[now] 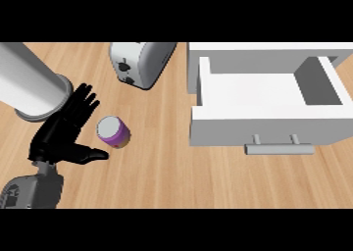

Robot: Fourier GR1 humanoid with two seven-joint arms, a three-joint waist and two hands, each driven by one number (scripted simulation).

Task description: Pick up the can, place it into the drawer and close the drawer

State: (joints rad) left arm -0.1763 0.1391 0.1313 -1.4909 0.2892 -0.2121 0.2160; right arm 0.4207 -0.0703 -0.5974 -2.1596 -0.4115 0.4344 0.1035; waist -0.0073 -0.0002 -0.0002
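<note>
So the can (113, 132), purple with a pale grey top, sits on the wooden counter (165, 181) a bit left of the frame's centre, tilted slightly so its lid faces up and to the left. Just to its left is a black hand (62, 133), fingers spread straight and pointing toward the upper right, thumb sticking out toward the right underneath the can. The hand is open and not holding anything; the fingertips look just beside the can, but from this steep angle it's hard to say if they actually touch it. Its grey forearm (31, 191) comes in from the lower left corner. Being on the left side of the view, that should be the robot's left hand.

Over on the right side of the frame the white drawer (270, 98) is pulled out wide open, with its grey handle (278, 148) at the front edge facing the bottom of the frame. It's well apart from the can.

Top middle there's a silver toaster (141, 62), and a big grey cylinder (24, 81) fills the upper left corner, right above the hand.
</note>
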